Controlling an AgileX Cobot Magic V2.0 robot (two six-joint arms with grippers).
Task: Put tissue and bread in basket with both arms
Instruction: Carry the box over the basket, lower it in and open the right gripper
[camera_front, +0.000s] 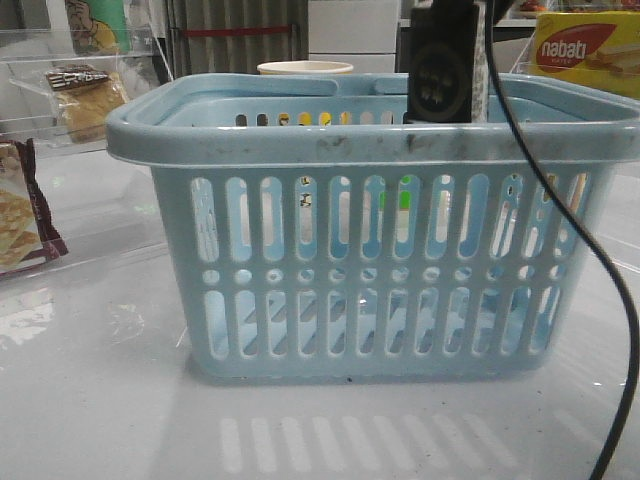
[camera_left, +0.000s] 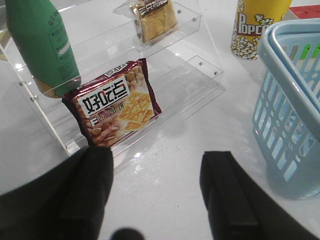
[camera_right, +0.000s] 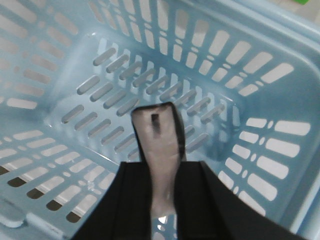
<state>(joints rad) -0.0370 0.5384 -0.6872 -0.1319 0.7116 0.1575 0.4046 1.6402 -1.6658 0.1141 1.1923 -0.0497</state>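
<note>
The light blue slotted basket (camera_front: 370, 140) stands mid-table. My right gripper (camera_right: 167, 172) is shut on the nearly black tissue pack (camera_right: 156, 130), seen edge-on, and holds it above the inside of the basket (camera_right: 235, 75). In the front view the tissue (camera_front: 441, 70) hangs over the basket's back right part. The bread (camera_left: 155, 20), a clear packet of golden-brown slices, lies on the upper shelf of a clear stand and also shows in the front view (camera_front: 88, 95). My left gripper (camera_left: 157, 160) is open and empty above the bare table, between the stand and the basket (camera_left: 287, 100).
A maroon-edged snack packet (camera_left: 117, 105) leans on the clear stand's lower shelf (camera_left: 200, 75), beside a green bottle (camera_left: 42, 45). A popcorn cup (camera_left: 255, 27) stands behind the basket. A yellow Nabati box (camera_front: 585, 50) is at the back right. A black cable (camera_front: 560, 200) crosses in front of the basket.
</note>
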